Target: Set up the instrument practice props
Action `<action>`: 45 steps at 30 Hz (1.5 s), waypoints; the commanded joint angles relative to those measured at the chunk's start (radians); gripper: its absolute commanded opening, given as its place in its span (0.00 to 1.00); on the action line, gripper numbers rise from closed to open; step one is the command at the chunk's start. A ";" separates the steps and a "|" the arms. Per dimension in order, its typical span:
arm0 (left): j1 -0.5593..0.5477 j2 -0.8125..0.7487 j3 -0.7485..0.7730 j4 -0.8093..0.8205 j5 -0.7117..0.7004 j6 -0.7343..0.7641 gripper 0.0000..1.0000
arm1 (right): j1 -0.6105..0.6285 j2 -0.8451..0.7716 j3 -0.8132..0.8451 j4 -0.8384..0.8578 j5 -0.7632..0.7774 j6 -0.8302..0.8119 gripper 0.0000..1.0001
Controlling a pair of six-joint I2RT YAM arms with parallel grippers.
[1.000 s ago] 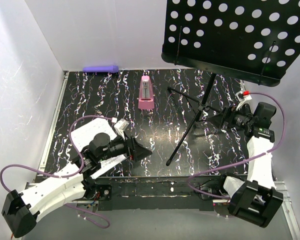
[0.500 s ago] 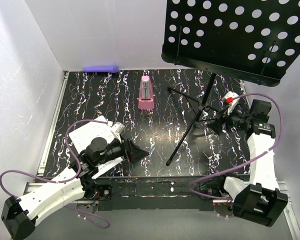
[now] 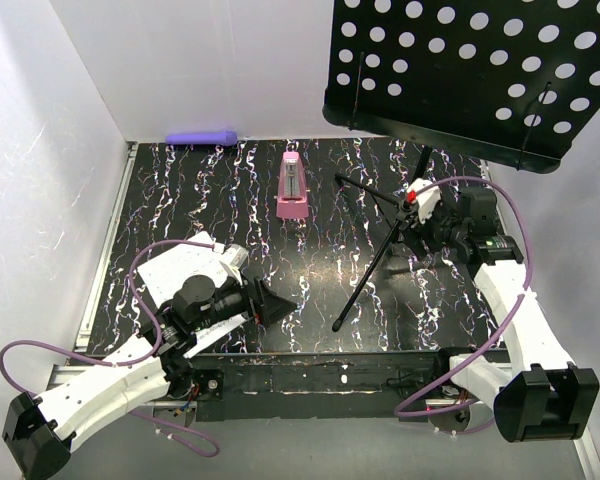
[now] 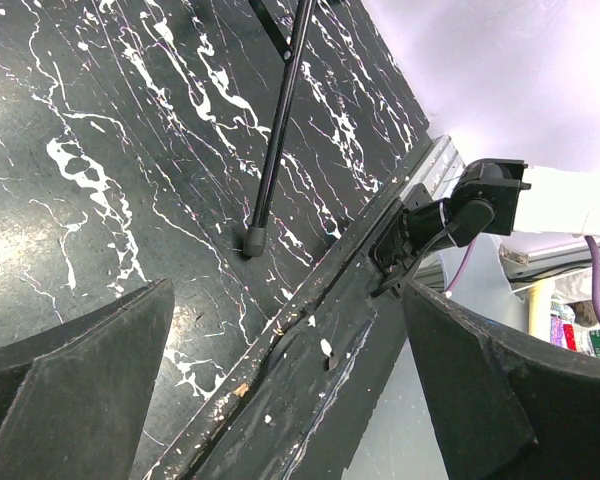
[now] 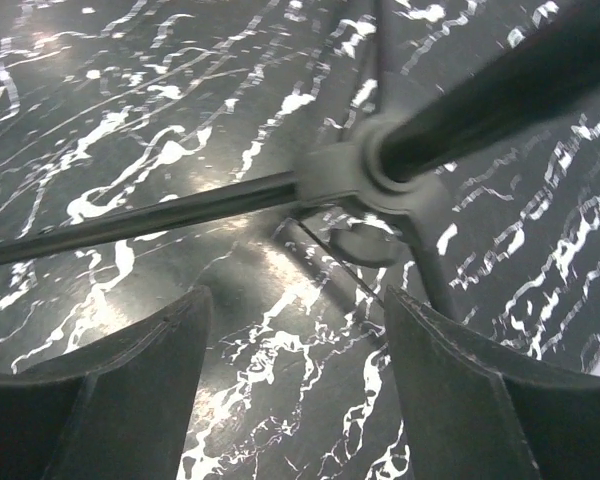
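Note:
The black music stand has its perforated desk (image 3: 460, 70) high at the back right, and its tripod legs (image 3: 375, 260) are spread on the marbled table. The pink metronome (image 3: 292, 190) stands upright at the back centre. White sheet-music pages (image 3: 168, 268) lie at the front left, partly under my left arm. My left gripper (image 3: 280, 302) is open and empty near the front edge, and one stand foot (image 4: 252, 240) lies to the right of it. My right gripper (image 3: 418, 232) is open and empty, close to the stand's leg hub (image 5: 365, 165) without touching it.
A purple cylinder (image 3: 202, 137) lies against the back wall at the left. White walls close the table on the left, back and right. The stand's desk overhangs my right arm. The table's front rail (image 4: 320, 340) runs just ahead of my left gripper.
My right arm has swung left, bringing its open gripper up to the stand's pole and leg hub. My left arm shifted slightly at first and has since held still.

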 commanded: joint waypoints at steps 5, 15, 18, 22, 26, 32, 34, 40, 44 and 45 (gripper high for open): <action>0.002 -0.013 -0.026 0.021 -0.005 0.005 0.98 | 0.028 0.014 0.029 0.163 0.196 0.131 0.70; 0.000 -0.008 -0.021 0.021 0.003 0.002 0.98 | 0.037 0.103 0.065 0.192 0.167 0.183 0.58; 0.002 -0.014 -0.027 0.021 0.000 -0.003 0.98 | 0.042 0.120 0.073 0.197 0.167 0.188 0.54; 0.000 -0.011 -0.029 0.021 0.000 -0.003 0.98 | 0.046 0.125 0.064 0.217 0.164 0.191 0.47; 0.000 -0.011 -0.029 0.019 0.001 -0.004 0.98 | 0.046 0.133 0.056 0.235 0.164 0.212 0.36; 0.002 -0.019 -0.030 0.016 0.003 -0.006 0.98 | 0.043 0.117 0.021 0.271 0.159 0.277 0.15; 0.002 -0.020 -0.030 0.015 0.001 -0.007 0.98 | 0.036 0.107 0.004 0.283 0.147 0.304 0.12; 0.002 -0.023 -0.030 0.016 0.005 -0.012 0.98 | 0.016 0.047 -0.031 0.275 0.115 0.300 0.27; 0.002 -0.008 -0.027 0.027 0.011 -0.012 0.98 | 0.019 0.028 -0.027 0.269 0.112 0.295 0.46; 0.002 -0.004 -0.024 0.029 0.014 -0.013 0.98 | 0.020 0.031 -0.020 0.268 0.110 0.300 0.50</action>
